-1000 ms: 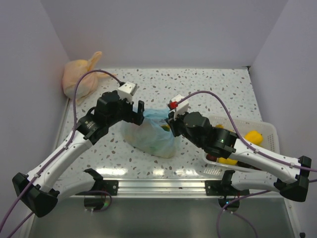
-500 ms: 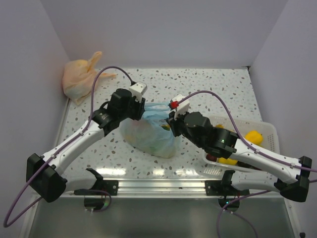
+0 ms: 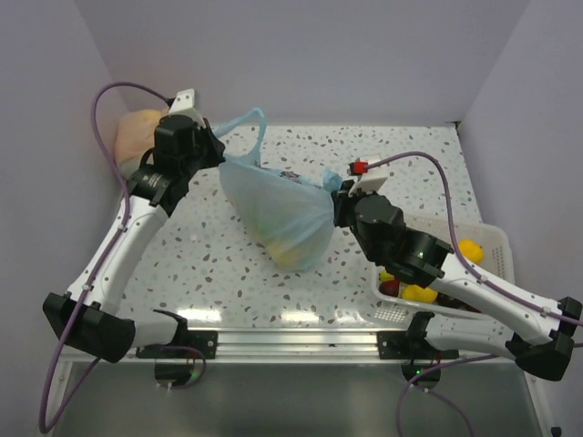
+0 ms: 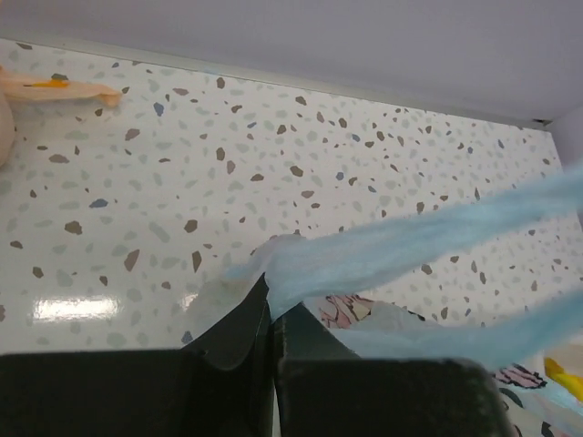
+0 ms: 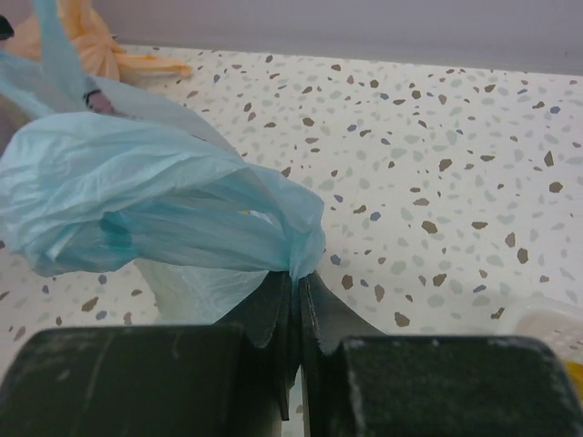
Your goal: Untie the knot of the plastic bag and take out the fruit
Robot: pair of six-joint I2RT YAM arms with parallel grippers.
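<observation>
The light blue plastic bag (image 3: 278, 209) hangs stretched between both grippers above the speckled table. My left gripper (image 3: 217, 151) is shut on a thin blue handle tail (image 4: 401, 248) at the back left, and a loop of handle (image 3: 251, 123) sticks up beside it. My right gripper (image 3: 338, 188) is shut on bunched blue plastic (image 5: 164, 196) at the bag's right end. The cartoon print (image 4: 351, 309) shows just past the left jaws. Yellow fruit (image 3: 293, 252) shows dimly through the bag's bottom. The knot is hidden in the stretched plastic.
A peach-orange tied bag (image 3: 137, 132) sits in the back left corner, just behind my left arm. A white basket (image 3: 490, 238) at the right holds yellow fruit (image 3: 466, 250). Walls close in the table at the back and on both sides.
My left gripper closed on the blue handle and swung back and to the left, pulling the bag taut and up. My right gripper, still shut on the bag, shifted right.
</observation>
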